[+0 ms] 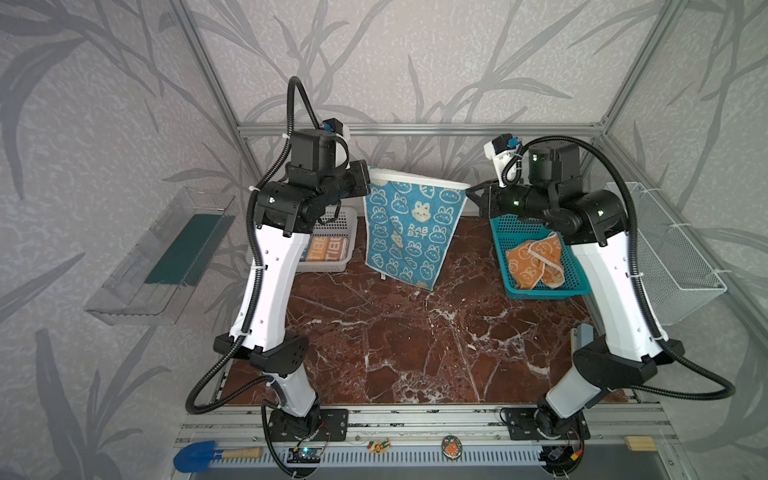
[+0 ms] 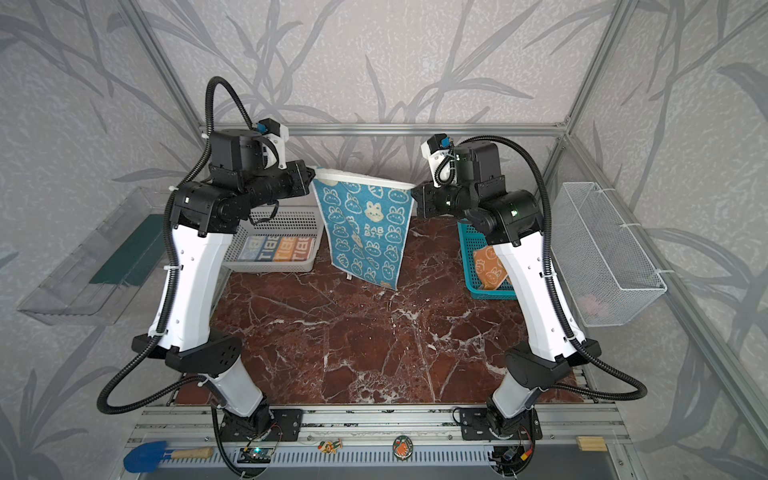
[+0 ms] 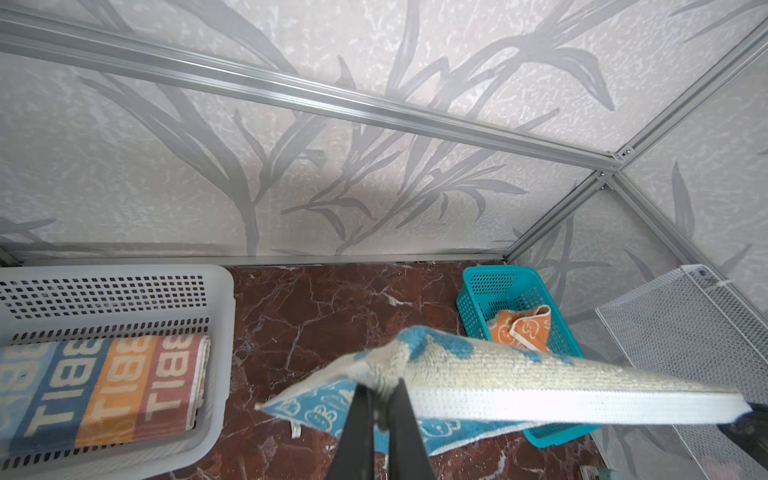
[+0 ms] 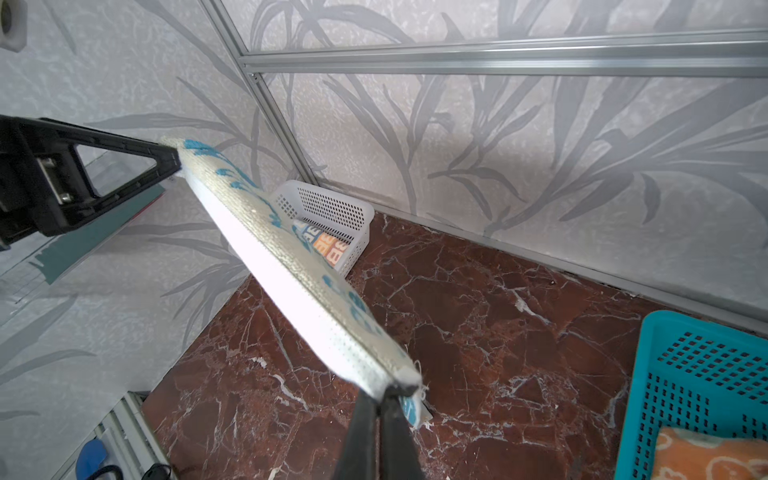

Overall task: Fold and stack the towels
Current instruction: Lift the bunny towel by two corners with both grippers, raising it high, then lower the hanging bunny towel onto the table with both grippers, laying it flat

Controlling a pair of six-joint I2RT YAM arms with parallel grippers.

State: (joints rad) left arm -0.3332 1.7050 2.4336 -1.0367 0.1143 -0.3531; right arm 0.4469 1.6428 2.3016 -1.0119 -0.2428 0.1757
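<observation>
A blue towel with cream bunnies point(image 1: 409, 232) point(image 2: 365, 232) hangs spread above the back of the marble table. Its top edge is stretched between both grippers. My left gripper point(image 1: 368, 178) point(image 3: 380, 386) is shut on one top corner, my right gripper point(image 1: 467, 193) point(image 4: 384, 390) on the other. The towel's cream back and white hem point(image 3: 478, 374) point(image 4: 291, 257) show in both wrist views. A striped lettered towel point(image 1: 326, 249) point(image 3: 104, 386) lies folded in the white basket. An orange bunny towel point(image 1: 534, 259) point(image 3: 519, 328) lies crumpled in the teal basket.
The white basket point(image 1: 345, 216) stands at the back left, the teal basket point(image 1: 540, 291) at the right. A wire basket point(image 1: 665, 249) hangs on the right wall and a clear tray point(image 1: 166, 257) on the left. A blue shovel point(image 1: 195, 457) lies on the front rail.
</observation>
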